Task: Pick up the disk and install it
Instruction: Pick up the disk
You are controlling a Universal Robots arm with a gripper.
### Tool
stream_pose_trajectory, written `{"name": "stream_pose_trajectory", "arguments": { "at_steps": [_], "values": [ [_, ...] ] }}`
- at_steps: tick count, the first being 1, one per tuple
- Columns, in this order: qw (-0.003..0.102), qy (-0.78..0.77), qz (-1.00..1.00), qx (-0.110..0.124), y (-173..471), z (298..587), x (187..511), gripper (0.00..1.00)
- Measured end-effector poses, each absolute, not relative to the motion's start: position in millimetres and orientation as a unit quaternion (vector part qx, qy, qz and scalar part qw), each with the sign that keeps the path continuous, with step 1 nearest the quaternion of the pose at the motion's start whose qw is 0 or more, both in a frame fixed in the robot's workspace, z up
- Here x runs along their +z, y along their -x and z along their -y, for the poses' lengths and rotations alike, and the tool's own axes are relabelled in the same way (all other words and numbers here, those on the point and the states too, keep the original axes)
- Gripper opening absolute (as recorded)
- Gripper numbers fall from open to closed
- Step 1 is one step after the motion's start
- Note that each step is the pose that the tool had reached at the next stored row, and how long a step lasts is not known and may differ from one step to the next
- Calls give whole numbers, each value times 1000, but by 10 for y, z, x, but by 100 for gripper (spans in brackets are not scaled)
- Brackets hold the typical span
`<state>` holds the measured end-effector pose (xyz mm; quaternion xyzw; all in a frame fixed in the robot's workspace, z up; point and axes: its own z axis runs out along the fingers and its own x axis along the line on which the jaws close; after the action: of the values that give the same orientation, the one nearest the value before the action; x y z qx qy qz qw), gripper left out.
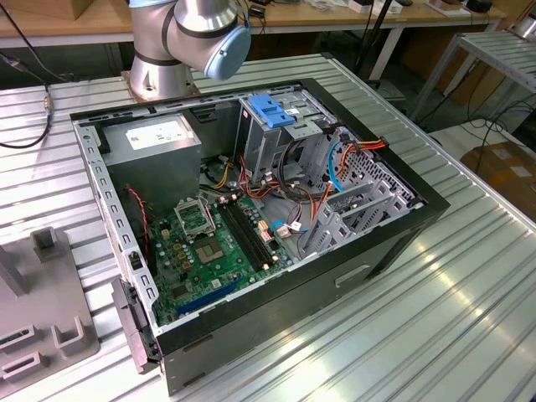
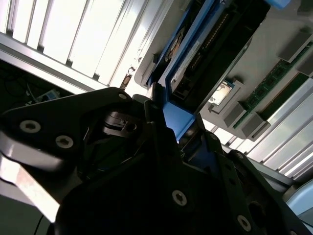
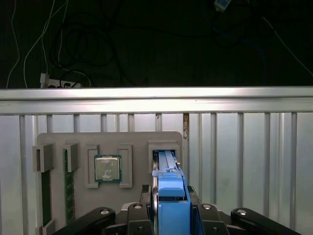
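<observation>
Disk (image 3: 168,178) stands on edge in the grey holder (image 3: 137,142), offering its blue rail, which my pincer (image 3: 171,200) pinches.

Nothing can be read: the print on the white label (image 1: 156,134) of the grey box (image 1: 159,155), upper left in the exterior view, on the chip (image 3: 107,168) and on the disk (image 2: 205,49) is too small to make out.

The disk (image 3: 169,188) stands on edge in the tray (image 3: 132,139), beside the processor (image 3: 107,169).
</observation>
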<state>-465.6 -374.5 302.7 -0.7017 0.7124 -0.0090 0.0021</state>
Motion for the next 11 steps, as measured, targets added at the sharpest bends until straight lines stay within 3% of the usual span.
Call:
{"name": "stream_pose_trajectory", "arguments": {
  "at_steps": [11],
  "values": [
    [2, 702, -712, -9, 4656, 3745, 3045, 37]
  ]
}}
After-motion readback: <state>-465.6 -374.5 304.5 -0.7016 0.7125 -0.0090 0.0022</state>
